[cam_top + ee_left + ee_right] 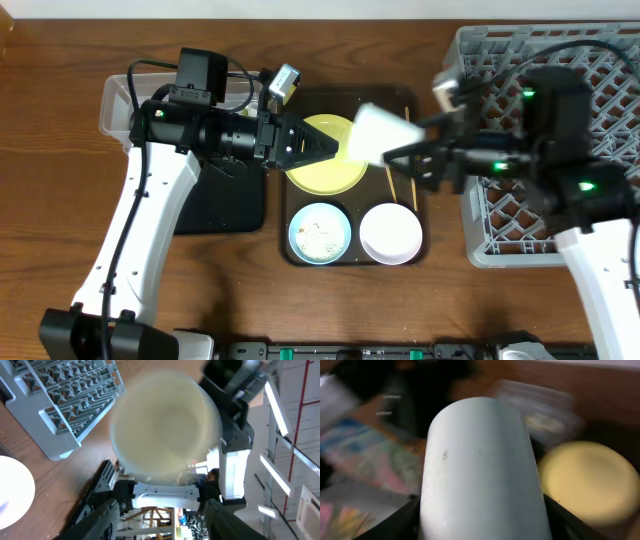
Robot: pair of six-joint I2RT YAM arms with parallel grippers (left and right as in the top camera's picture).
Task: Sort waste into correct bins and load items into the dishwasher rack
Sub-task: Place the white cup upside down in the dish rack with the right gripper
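Note:
My right gripper [398,152] is shut on the small white cup [383,133] and holds it on its side above the brown tray; in the right wrist view the cup [480,465] fills the space between the jaws [482,522]. My left gripper [325,148] is open and empty above the yellow plate [325,170], its fingers [162,517] spread. A blurred pale round shape [165,427] faces it, apparently the cup's end. The light-blue bowl [320,232] holds rice scraps. The white-pink bowl [391,233] sits beside it. The chopsticks [400,188] lie by the plate. The wrapper is out of view.
The brown serving tray [284,225] carries the plate and both bowls. The grey rack [500,215] stands at the right. The clear tub [113,105] is at the back left, and the black tray [225,205] lies in front of it, both partly under the left arm.

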